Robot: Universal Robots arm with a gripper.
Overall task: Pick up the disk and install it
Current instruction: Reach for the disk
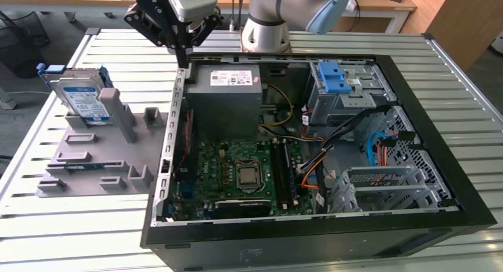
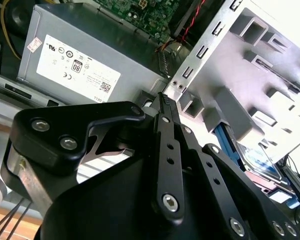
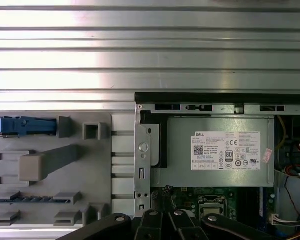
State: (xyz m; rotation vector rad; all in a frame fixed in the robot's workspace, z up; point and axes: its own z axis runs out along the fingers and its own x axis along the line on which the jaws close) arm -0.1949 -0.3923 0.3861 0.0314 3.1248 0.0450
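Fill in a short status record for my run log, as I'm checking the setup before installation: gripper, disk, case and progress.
gripper: above the open case's wall, near the grey power supply; fingers shut, holding nothing
disk: standing upright in the grey fixture, on the exterior view's left, apart from the gripper
computer case: lying on its side, cover off, motherboard exposed
progress: disk not yet picked up
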